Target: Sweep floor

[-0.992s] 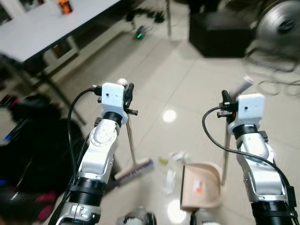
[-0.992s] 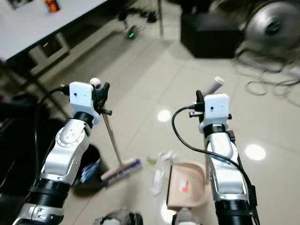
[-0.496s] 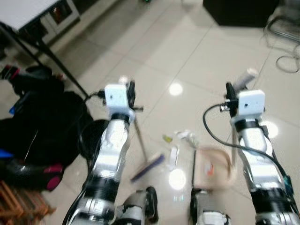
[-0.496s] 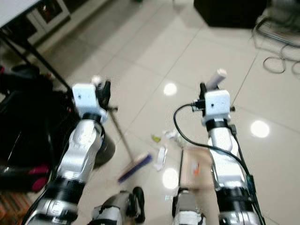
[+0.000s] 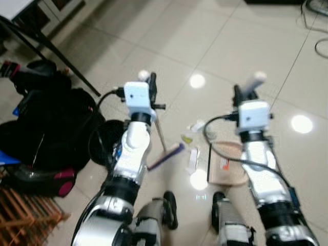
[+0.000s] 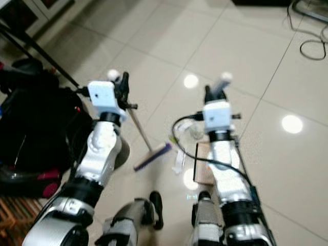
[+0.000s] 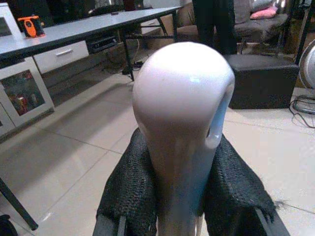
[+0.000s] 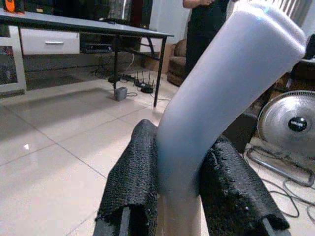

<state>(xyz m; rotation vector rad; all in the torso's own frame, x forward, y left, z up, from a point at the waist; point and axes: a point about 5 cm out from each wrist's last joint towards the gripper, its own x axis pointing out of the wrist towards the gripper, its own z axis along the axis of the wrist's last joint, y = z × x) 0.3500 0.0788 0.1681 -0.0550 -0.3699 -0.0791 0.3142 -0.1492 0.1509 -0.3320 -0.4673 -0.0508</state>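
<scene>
Down on the tiled floor point(image 5: 241, 46), the broom point(image 5: 165, 156) stands with its long shaft slanting from the left gripper point(image 5: 152, 84) toward its purple head, which rests just left of scattered paper scraps point(image 5: 192, 160). The left gripper's fingers point(image 7: 129, 194) are clamped on the broom's white rounded handle tip. The right gripper point(image 5: 239, 95) squeezes the dustpan handle point(image 8: 216, 103), a pale tube leaning upward; the beige dustpan point(image 5: 225, 165) lies flat beside the scraps. The wrist views add a grey table point(image 7: 83, 28), a fan point(image 8: 290, 123) and a standing person point(image 8: 204, 24); the head views show a black bag point(image 5: 43, 128).
</scene>
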